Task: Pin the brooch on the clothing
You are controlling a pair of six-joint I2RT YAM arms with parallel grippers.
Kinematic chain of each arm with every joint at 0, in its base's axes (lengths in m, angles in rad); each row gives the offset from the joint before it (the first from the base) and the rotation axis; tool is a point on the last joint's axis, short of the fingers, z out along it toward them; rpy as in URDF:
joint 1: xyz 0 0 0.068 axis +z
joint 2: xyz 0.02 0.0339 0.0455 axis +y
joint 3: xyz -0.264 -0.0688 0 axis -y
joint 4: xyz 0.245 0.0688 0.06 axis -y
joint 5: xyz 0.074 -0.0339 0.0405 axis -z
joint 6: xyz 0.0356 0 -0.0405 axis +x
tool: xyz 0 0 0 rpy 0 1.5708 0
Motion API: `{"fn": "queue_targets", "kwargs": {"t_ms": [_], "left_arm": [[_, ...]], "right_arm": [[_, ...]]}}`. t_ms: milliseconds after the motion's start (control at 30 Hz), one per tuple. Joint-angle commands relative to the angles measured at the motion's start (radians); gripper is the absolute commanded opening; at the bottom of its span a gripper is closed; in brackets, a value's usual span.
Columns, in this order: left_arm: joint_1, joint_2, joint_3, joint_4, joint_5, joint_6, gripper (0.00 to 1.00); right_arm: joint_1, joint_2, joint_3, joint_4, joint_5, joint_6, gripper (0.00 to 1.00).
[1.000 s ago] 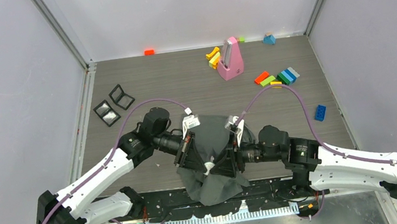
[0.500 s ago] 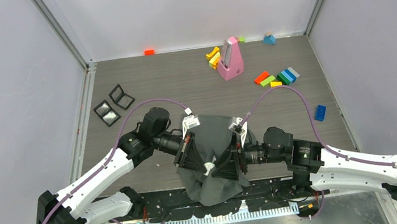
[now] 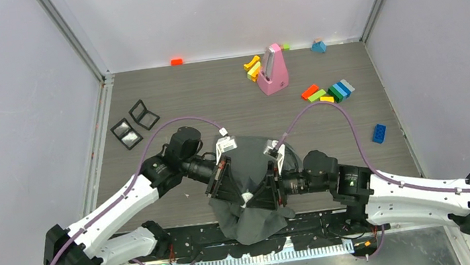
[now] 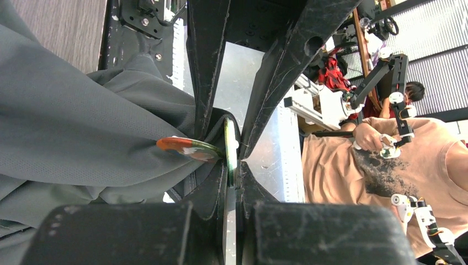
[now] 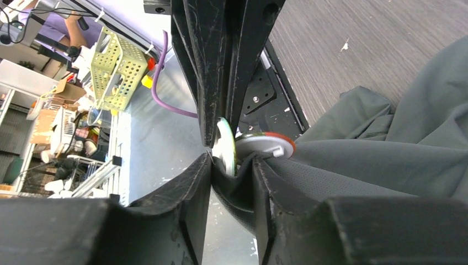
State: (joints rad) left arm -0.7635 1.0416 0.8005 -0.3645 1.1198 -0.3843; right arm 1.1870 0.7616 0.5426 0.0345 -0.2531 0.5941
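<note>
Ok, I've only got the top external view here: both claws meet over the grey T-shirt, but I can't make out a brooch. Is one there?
Observer: Yes. The left wrist view shows the left claw shut on a thin green-rimmed disc, seen edge-on.
Reviewer: Anything else with it?
Observer: A red-rimmed disc sits right beside it, resting on the T-shirt.
Reviewer: And the right claw?
Observer: In its own wrist view the right claw has its jaws apart with a fold of the cloth between them. I cannot tell whether it is pinching that fold.
</note>
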Motion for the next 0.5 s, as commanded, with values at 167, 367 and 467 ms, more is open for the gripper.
{"fn": "queue_targets", "kwargs": {"t_ms": [167,367,467], "left_arm": [[0.004,0.000,0.029,0.020,0.080,0.020,0.00],[0.003,-0.012,0.028,0.016,0.083,0.027,0.00],[0.003,-0.011,0.028,0.009,0.086,0.033,0.00]], "right_arm": [[-0.004,0.028,-0.007,0.103,-0.039,0.026,0.22],[-0.009,0.026,-0.004,0.072,0.005,0.045,0.12],[-0.023,0.041,0.015,0.027,0.045,0.063,0.05]]}}
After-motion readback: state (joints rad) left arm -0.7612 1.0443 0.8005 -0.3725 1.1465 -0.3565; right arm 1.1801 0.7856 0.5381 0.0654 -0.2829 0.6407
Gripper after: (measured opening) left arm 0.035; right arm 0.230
